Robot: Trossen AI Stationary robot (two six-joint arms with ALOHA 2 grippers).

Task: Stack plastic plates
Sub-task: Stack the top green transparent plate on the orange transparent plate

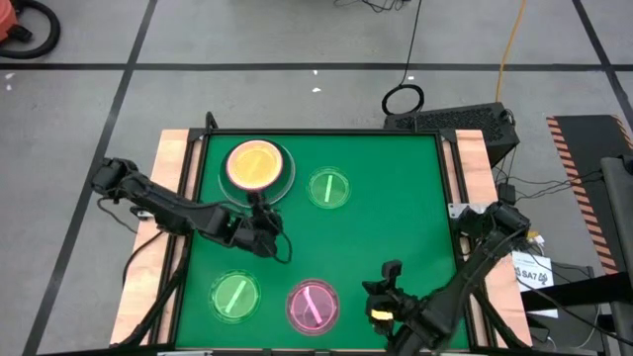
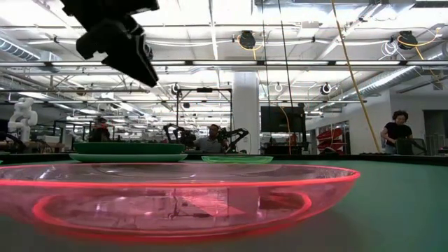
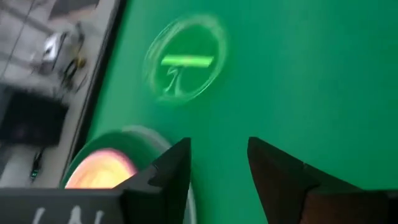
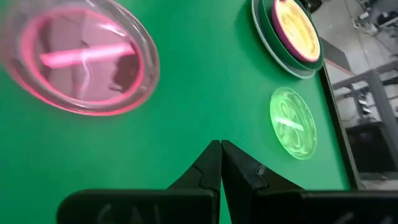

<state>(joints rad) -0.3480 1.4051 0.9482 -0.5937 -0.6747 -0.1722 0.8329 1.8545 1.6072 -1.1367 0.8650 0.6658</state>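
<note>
Left gripper: jaws parted, nothing between them, hanging just beside the near rim of the stack at the far left of the table. Right gripper: jaws clenched together on nothing, moving over the near right part of the green table mat.

Stack of round plastic plates: a small see-through amber plate with a stripe on top, a hot-pink opaque plate under it, then a dark-green plate and a pale rim lowest. How many large plates lie beneath cannot be counted for certain from the edges; at least three layers show below the amber one.

Loose on the mat, each lying flat and apart from the others:
- small see-through green striped plate, just right of the stack
- second small see-through green striped plate, near left
- small see-through pink striped plate, near centre, beside that second green one

Count: one stack, three loose small plates (two green, one pink), one small amber already stacked.

Progress, as judged: the large plates look gathered and the first small one placed. Three small plates remain to go on top, so somewhat past halfway.
</note>
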